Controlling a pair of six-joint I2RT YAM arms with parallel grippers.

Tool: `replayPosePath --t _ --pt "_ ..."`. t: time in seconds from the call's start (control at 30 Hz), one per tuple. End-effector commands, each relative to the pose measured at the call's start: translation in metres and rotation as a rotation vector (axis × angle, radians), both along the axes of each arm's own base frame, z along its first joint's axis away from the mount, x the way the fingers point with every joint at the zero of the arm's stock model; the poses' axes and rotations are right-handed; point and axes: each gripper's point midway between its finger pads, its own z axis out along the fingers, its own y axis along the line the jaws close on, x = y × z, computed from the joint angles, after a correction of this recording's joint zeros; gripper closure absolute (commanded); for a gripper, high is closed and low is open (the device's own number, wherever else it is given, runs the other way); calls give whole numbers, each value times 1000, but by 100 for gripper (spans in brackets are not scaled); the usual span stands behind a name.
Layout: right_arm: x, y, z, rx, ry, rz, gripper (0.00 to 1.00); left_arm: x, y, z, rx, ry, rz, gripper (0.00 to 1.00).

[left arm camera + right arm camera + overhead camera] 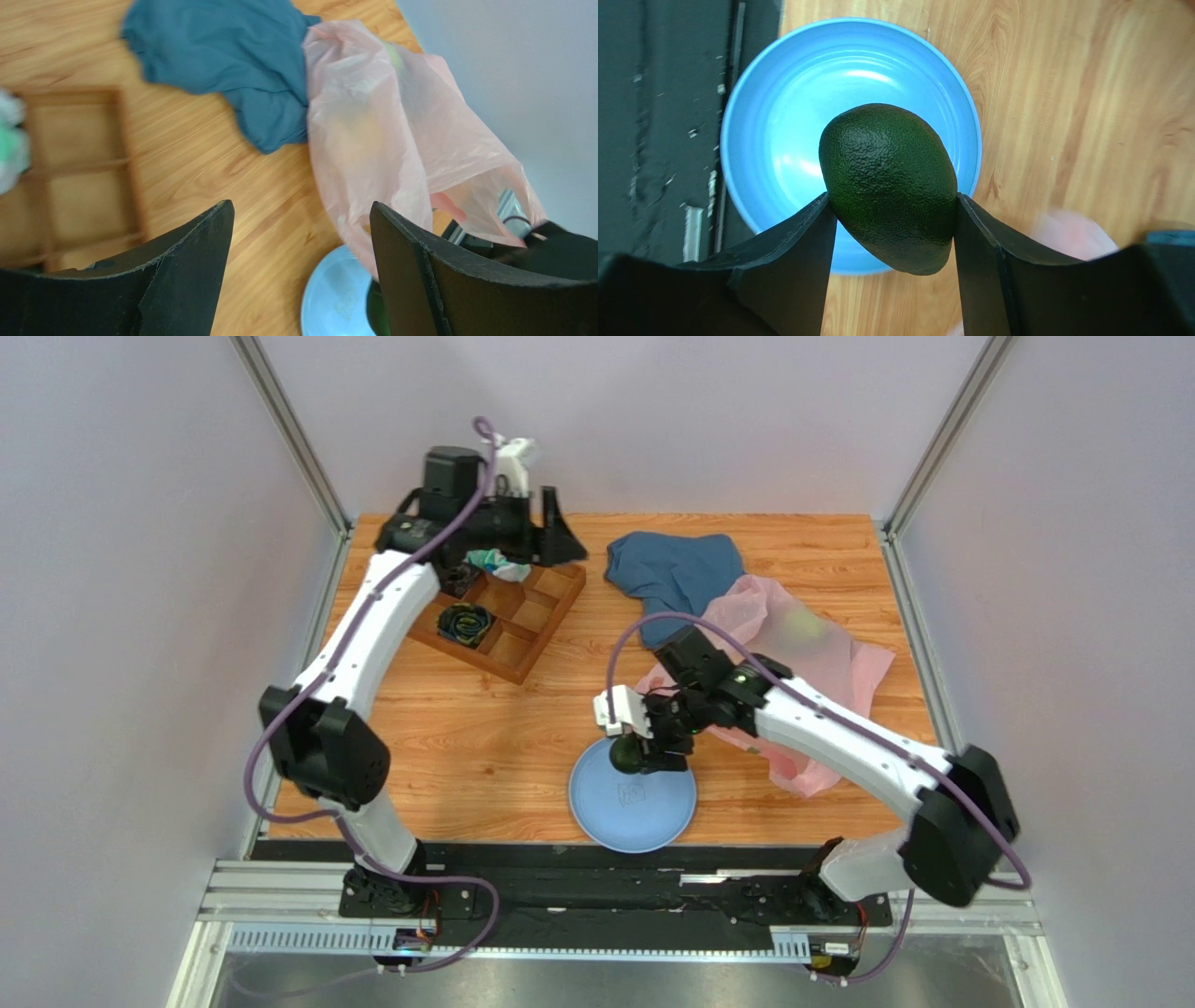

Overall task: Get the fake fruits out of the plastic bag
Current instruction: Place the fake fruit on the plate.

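Note:
My right gripper (892, 204) is shut on a dark green avocado (889, 182), one of the fake fruits, and holds it just above a blue plate (773, 105). In the top view this avocado (627, 753) hangs over the plate's far edge. The pink plastic bag (821, 665) lies crumpled at the right, behind the right arm. A lime-green fruit (802, 627) shows dimly through it. My left gripper (556, 532) is raised at the back left over the wooden tray, open and empty. Its wrist view looks across at the bag (393, 140).
A wooden compartment tray (526, 623) stands at the back left with a teal sock roll (491, 560) and a dark roll (464, 623) in it. A dark blue cloth (673, 567) lies at the back, touching the bag. The blue plate (631, 805) sits near the front edge.

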Motion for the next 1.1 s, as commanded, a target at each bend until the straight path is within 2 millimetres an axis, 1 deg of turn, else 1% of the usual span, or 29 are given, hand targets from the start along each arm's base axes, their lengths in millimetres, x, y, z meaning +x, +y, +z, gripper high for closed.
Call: replayPosePath --t 0.0,0.03,0.07,0.1,0.13,0.17,0.23,0.27,0.37,0.4,0.43,0.47,0.5,0.53,0.57,0.6,0.67,0.7,0.73,0.77,0.8,0.83,0.87,0.9,0.93,0.97,1.0,1.03,1.07 --pt "42 42 -7 34 -25 -79 70 -36 33 41 -52 -81 -6 21" --pt "46 47 -22 6 -10 -83 70 -40 37 33 -30 -85 -5 21" --pt "47 55 -23 3 -24 -72 70 -50 40 39 -31 -113 -8 21" --pt "48 60 -26 -4 -42 -57 70 -54 41 39 -33 -118 -6 21" --pt "49 63 -36 -27 -38 -47 69 -57 43 29 -25 -103 -1 21" --pt "45 70 -35 -28 -41 -18 68 -64 45 34 -31 -115 4 21" --pt "36 72 -43 -57 -13 13 67 -67 47 27 -28 -109 8 21" --pt "31 73 -50 -78 5 27 67 -70 48 27 -27 -112 9 21" --pt "20 71 -60 -110 39 49 66 -72 49 25 -20 -111 15 21" --pt "18 68 -68 -127 34 46 63 -71 49 25 -19 -111 14 21" --pt "19 67 -72 -137 24 36 59 -72 49 26 -22 -111 14 21" --pt "19 67 -76 -149 7 18 52 -71 49 26 -22 -111 14 22" --pt "31 67 -81 -156 -56 -28 34 -69 48 25 -23 -109 16 22" --pt "33 68 -80 -156 -68 -42 28 -68 49 26 -22 -113 22 22" --pt "33 69 -80 -157 -64 -54 16 -66 48 26 -22 -112 24 22" --pt "36 68 -75 -157 -76 -68 0 -65 48 26 -22 -113 26 22" --pt "40 70 -60 -131 -92 -93 0 -63 48 32 -22 -126 24 22" --pt "38 68 -42 -100 -99 -91 0 -62 49 32 -15 -129 23 22" --pt "37 69 -27 -67 -105 -90 0 -61 49 40 -16 -148 23 22" --pt "37 68 -14 -41 -108 -90 0 -60 50 42 -10 -159 21 22" --pt "28 64 -4 -21 -80 -68 0 -60 50 42 2 -168 14 22" --pt "22 60 22 30 -95 -58 0 -57 51 49 9 -191 20 22" --pt "21 57 37 58 -105 -56 0 -54 52 49 18 -197 21 22" --pt "15 51 49 74 -107 -56 0 -52 53 48 29 -204 22 22" --pt "10 44 70 117 -136 -54 0 -50 53 51 33 -215 25 22" --pt "11 35 81 138 -148 -67 0 -47 53 49 39 -215 22 22" --pt "8 26 86 140 -149 -65 0 -46 53 48 46 -221 16 22" --pt "10 17 92 145 -158 -81 0 -45 52 44 49 -215 8 22" --pt "6 7 107 168 -186 -89 0 -45 50 40 51 -209 -9 22"
